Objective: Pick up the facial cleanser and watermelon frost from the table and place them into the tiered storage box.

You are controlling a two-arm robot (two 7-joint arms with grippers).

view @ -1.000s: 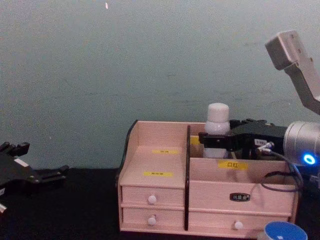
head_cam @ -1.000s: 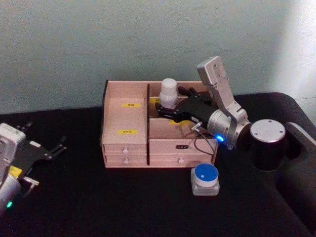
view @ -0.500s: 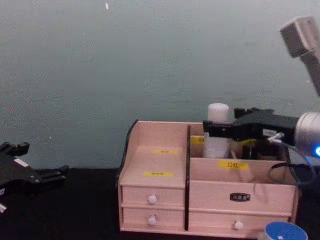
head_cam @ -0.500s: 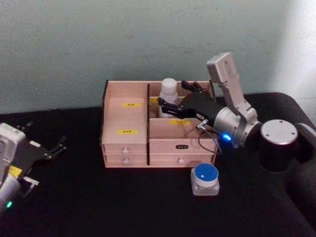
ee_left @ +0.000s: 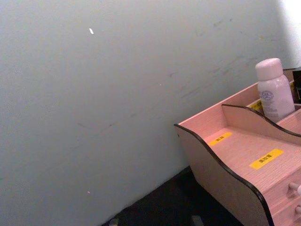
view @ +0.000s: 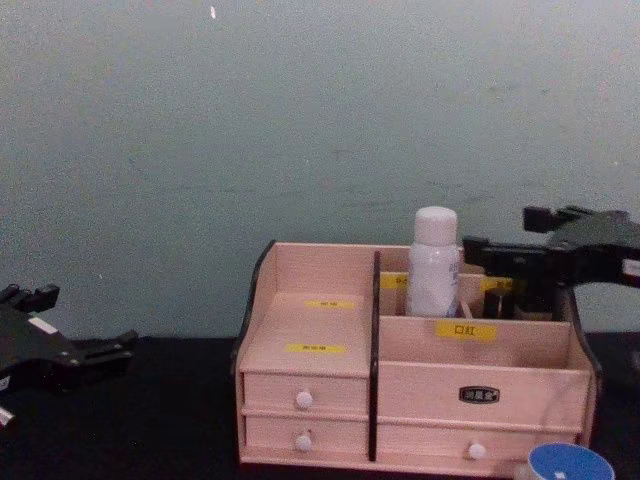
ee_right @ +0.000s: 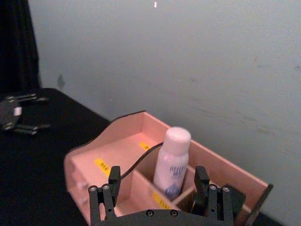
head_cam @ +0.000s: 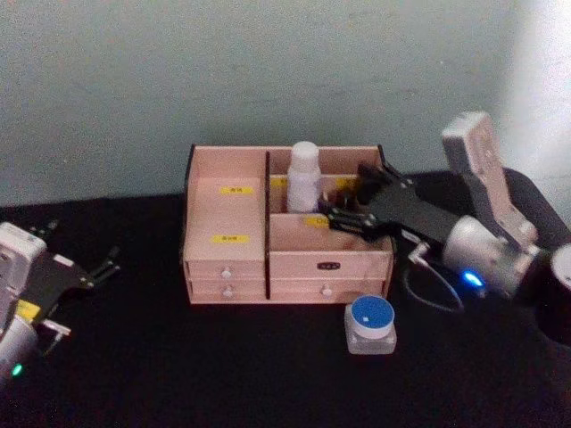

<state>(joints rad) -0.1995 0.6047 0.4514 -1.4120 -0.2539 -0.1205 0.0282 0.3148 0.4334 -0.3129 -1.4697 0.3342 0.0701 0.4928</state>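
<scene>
The tiered storage box (head_cam: pixel 227 214) is at centre; right gripper (head_cam: pixel 346 196) at its 3 o'clock, left gripper (head_cam: pixel 109 263) at 9 o'clock, both with fingers spread (nothing held). The facial cleanser (head_cam: pixel 304 178) stands upright in its rear compartment, the watermelon frost (head_cam: pixel 371 321) on the table (head_cam: pixel 223 374) at 5 o'clock

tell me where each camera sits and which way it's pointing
Head: high, looking down on the wooden box, white bottle and blue-lidded jar; left claw lower left, right claw open over the box's right end.
Chest: low, level with the box's drawers; a claw at each edge.
Left wrist: faces the wall and the box's left side.
Right wrist: looks over its own open fingers at the bottle.
Shared: all four see the bottle standing in the box.
</scene>
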